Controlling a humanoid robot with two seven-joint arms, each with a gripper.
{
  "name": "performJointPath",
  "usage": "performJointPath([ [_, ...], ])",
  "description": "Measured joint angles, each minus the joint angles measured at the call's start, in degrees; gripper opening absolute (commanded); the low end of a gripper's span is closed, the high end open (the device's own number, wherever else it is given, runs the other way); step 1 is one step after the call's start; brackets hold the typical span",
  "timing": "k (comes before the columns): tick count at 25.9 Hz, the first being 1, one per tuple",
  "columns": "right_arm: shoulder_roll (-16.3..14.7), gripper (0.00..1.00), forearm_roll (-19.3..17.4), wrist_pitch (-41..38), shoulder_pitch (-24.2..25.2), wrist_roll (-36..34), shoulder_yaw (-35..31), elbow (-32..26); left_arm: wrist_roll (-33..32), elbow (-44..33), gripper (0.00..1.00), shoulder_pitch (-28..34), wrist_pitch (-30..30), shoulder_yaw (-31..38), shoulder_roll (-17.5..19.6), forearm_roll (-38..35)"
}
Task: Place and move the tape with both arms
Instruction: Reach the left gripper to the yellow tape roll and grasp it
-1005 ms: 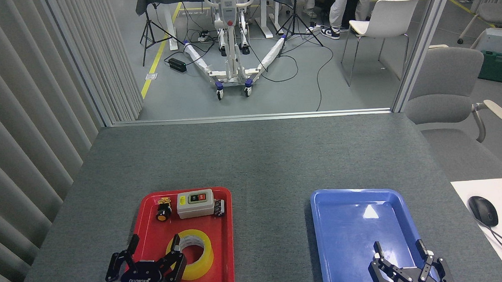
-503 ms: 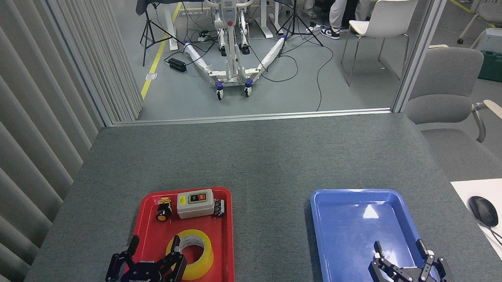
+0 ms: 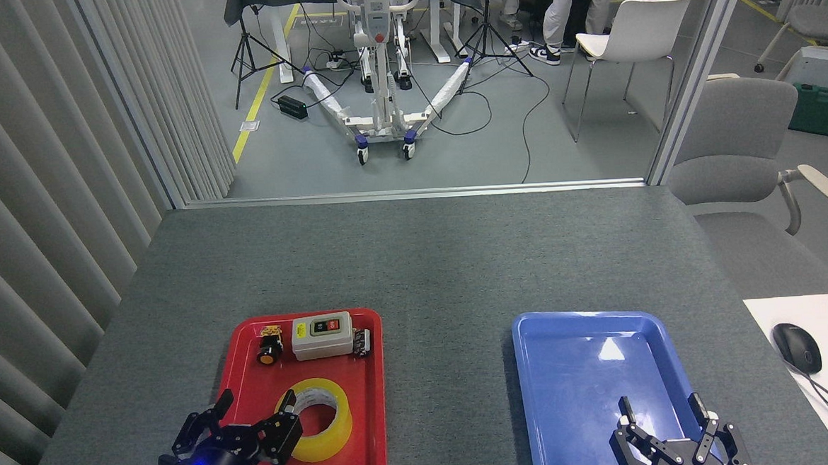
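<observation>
Left end effector [image 3: 254, 419] poised at tape [image 3: 315, 420] in red tray [image 3: 375, 433]

Fingers spread, one at the flat-lying roll's near-left rim; the right end effector [image 3: 665, 418], also spread, hangs well apart over the blue tray [image 3: 536, 396].

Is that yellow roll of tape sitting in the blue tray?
No, the tape lies in the red tray; the blue tray holds nothing.

Left gripper [image 3: 257, 416] — lower in the view than a second ago and rolled, so its blue light now faces upward and the white lettering no longer shows. Its jaws remain spread, the right-hand finger still at the near-left rim of the tape [image 3: 315, 420]. Right gripper [image 3: 667, 416] — practically unmoved.
</observation>
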Motion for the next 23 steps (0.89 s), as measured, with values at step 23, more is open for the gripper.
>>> performJointPath([
  [23, -0.2, 1.0, 0.0, 0.0, -0.09, -0.04, -0.05, 0.03, -24.36, 11.68, 0.98, -16.21, 0.2, -14.77, 12.24, 15.47],
])
